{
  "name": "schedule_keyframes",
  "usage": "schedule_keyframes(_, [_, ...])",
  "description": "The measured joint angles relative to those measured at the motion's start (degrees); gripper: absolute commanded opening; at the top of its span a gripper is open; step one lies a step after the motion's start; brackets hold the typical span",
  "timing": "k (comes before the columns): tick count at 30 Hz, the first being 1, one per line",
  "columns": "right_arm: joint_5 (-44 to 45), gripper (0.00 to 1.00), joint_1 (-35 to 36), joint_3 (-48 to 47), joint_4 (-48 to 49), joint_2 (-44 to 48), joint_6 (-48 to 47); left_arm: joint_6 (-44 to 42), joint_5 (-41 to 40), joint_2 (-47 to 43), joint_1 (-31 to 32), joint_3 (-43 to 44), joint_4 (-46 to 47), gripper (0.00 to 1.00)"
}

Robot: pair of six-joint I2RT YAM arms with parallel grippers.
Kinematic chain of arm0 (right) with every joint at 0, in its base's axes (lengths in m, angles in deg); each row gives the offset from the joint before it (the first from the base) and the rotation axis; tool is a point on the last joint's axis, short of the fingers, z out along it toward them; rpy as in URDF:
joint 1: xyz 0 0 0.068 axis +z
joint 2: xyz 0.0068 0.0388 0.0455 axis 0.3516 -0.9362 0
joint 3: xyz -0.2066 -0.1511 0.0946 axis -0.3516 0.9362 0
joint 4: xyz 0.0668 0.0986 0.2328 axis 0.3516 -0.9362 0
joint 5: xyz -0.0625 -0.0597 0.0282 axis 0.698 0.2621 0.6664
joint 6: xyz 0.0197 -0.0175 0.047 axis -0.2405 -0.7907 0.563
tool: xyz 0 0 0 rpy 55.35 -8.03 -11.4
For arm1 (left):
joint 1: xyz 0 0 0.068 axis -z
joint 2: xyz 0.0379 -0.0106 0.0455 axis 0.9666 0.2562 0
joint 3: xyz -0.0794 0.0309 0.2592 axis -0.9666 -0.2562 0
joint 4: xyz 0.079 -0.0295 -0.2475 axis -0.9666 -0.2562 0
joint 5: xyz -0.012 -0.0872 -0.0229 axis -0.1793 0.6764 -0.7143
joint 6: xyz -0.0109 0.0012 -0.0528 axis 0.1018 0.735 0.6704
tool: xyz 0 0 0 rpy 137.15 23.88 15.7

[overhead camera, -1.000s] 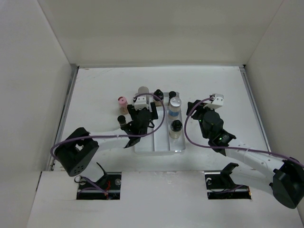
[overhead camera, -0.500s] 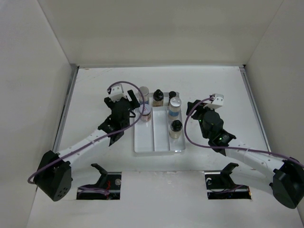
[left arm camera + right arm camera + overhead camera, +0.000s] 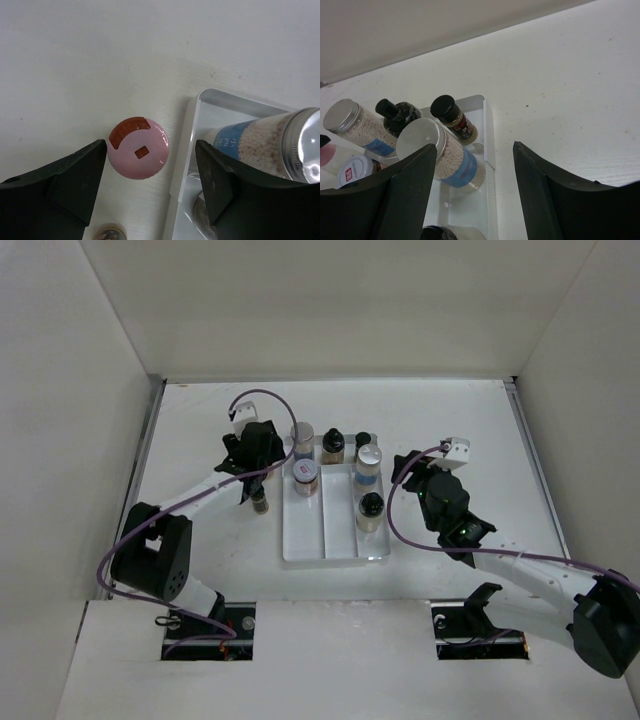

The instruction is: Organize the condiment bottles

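Observation:
My left gripper (image 3: 255, 464) is open just left of the white tray (image 3: 338, 548). In the left wrist view the left gripper (image 3: 151, 165) hangs above a pink-capped bottle (image 3: 138, 155), which stands on the table between the fingers, nearer the left one. The top view hides that bottle. A small brown bottle (image 3: 258, 502) stands outside the tray. Inside stand a silver-capped jar (image 3: 302, 432), a white-capped jar (image 3: 306, 476), two black-capped bottles (image 3: 333, 443) (image 3: 363, 440), a blue-labelled silver-capped jar (image 3: 369, 464) and a black-capped bottle (image 3: 371, 508). My right gripper (image 3: 408, 472) is open and empty right of the tray.
White walls enclose the table on three sides. The tray's near half (image 3: 325, 535) holds only a black-capped bottle. The right wrist view shows the tray's right rim (image 3: 487, 135) and the blue-labelled jar (image 3: 445, 152) under the right gripper (image 3: 475, 150), with bare table to the right.
My left gripper swung from above the tray's left compartment out to the left, over the pink-capped bottle. The white-capped jar now stands free in that compartment. The right arm has not moved.

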Motion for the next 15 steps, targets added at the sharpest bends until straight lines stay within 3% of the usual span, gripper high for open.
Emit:
schedule_keyframes(3, [0.0,0.7,0.0,0.0,0.0,0.0,0.0,0.15,-0.44,1.68,-0.04,0.09,-0.46,0.61])
schedule_keyframes(9, [0.0,0.7,0.0,0.0,0.0,0.02,0.0,0.35,-2.49,2.05,-0.04,0.09,-0.61,0.34])
schedule_keyframes(15, [0.0,0.7,0.0,0.0,0.0,0.04,0.0,0.31,-4.39,-1.05,0.61,-0.81,-0.79,0.28])
